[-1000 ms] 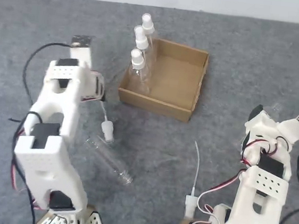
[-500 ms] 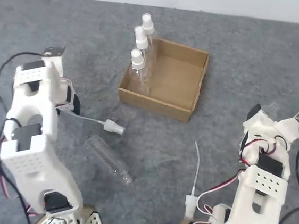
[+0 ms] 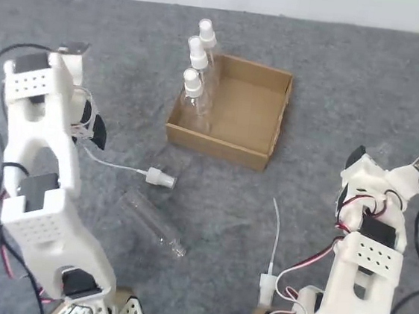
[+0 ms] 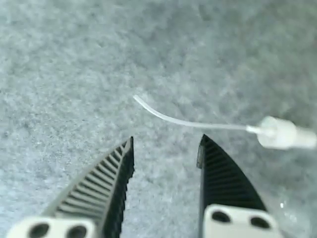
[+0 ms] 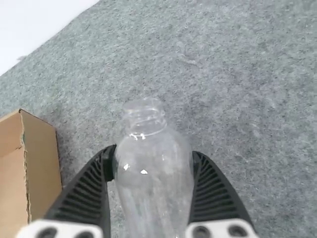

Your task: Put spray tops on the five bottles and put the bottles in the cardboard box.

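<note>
Three capped bottles [image 3: 193, 88] stand along the left inside wall of the cardboard box [image 3: 263, 106]. A white spray top [image 3: 161, 177] with its long thin tube lies on the carpet left of centre, and it is also the spray top [image 4: 283, 134] lying ahead of my open, empty left gripper [image 4: 166, 151]. An uncapped clear bottle [image 3: 150, 220] lies on its side below it. Another spray top [image 3: 268, 277] lies near the bottom centre. My right gripper [image 5: 151, 163] is shut on an uncapped clear bottle [image 5: 148, 168], held at the right side of the table, neck pointing outward.
Grey carpet [image 3: 337, 80] covers the table. The box corner [image 5: 25, 148] is near the held bottle in the right wrist view. Both arm bases [image 3: 97, 303] stand at the near edge, with loose cables beside them.
My left arm swung left and back, away from the box. It turned the spray top, which now lies flat on the carpet. The right arm kept still.
</note>
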Robot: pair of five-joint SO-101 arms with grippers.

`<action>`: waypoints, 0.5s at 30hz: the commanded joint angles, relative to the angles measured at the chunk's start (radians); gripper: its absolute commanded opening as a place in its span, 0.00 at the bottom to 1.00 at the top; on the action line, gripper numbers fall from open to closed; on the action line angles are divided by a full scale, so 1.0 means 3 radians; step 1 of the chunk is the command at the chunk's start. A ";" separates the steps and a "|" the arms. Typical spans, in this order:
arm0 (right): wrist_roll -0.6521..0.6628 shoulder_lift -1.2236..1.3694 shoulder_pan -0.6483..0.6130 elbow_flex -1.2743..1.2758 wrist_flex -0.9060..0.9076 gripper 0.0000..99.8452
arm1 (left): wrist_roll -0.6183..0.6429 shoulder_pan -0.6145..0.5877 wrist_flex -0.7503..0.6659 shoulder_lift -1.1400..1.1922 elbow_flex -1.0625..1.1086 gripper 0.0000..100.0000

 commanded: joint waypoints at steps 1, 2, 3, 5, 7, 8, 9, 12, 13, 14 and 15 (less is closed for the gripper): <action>0.0072 -0.0110 -0.0038 -0.0026 -0.0090 0.01 | -0.0179 0.0107 0.0271 -0.0066 -0.0325 0.20; 0.0072 -0.0110 -0.0038 -0.0026 -0.0090 0.01 | -0.0199 0.0128 0.0271 -0.0066 -0.0325 0.20; 0.0072 -0.0110 -0.0038 -0.0026 -0.0090 0.01 | -0.0230 0.0138 0.0271 -0.0066 -0.0325 0.20; 0.0072 -0.0110 -0.0038 -0.0026 -0.0090 0.01 | -0.0343 0.0179 0.0271 -0.0066 -0.0325 0.20; 0.0072 -0.0110 -0.0038 -0.0026 -0.0090 0.01 | -0.0486 0.0205 0.0276 -0.0066 -0.0325 0.20; 0.0072 -0.0110 -0.0038 -0.0026 -0.0090 0.01 | -0.0568 0.0205 0.0276 -0.0066 -0.0325 0.20; 0.0072 -0.0110 -0.0038 -0.0026 -0.0090 0.01 | -0.0665 0.0210 0.0271 -0.0066 -0.0325 0.20; 0.0072 -0.0115 -0.0038 -0.0026 -0.0090 0.01 | -0.0997 0.0245 0.0271 -0.0066 -0.0335 0.20; 0.0072 -0.0115 -0.0038 -0.0026 -0.0090 0.01 | -0.1084 0.0251 0.0271 -0.0066 -0.0335 0.20; 0.0072 -0.0115 -0.0038 -0.0026 -0.0090 0.01 | -0.1161 0.0281 0.0271 -0.0066 -0.0335 0.20; 0.0072 -0.0115 -0.0038 -0.0026 -0.0090 0.01 | -0.1238 0.0302 0.0271 -0.0066 -0.0335 0.20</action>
